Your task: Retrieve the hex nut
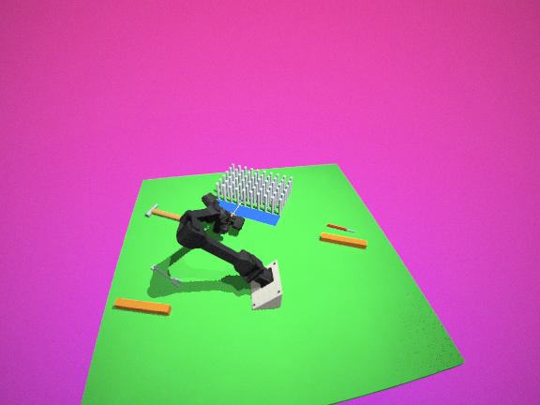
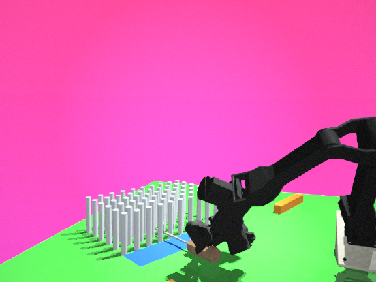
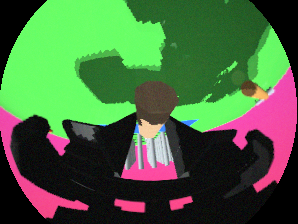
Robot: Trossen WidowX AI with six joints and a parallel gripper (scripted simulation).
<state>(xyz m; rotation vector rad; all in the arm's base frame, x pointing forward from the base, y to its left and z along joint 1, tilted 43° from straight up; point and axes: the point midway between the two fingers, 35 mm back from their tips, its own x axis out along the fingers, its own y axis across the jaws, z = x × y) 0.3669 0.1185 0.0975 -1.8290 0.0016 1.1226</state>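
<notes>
My gripper (image 1: 232,216) (image 2: 203,249) (image 3: 150,116) is shut on the brown handle (image 2: 212,254) (image 3: 156,100) of a tool, just in front of the blue taped strip (image 1: 262,217) (image 2: 140,258). The tool's thin metal shaft (image 1: 237,208) (image 2: 176,237) runs over the strip, raised above it with its shadow below, towards the standing spacers (image 1: 280,206) (image 2: 124,233) (image 3: 140,152). Its far end seems to reach in at the front row, but spacers hide the tip. The visible spacers stand upright. The nut cannot be made out in any view.
A hammer (image 1: 166,215) (image 3: 261,93) lies left of the arm, and a wrench (image 1: 165,275) lies nearer the base. One orange block (image 1: 142,307) is at the front left; another orange block (image 1: 343,241) (image 2: 288,203) is at the right beside a red-handled tool (image 1: 337,227).
</notes>
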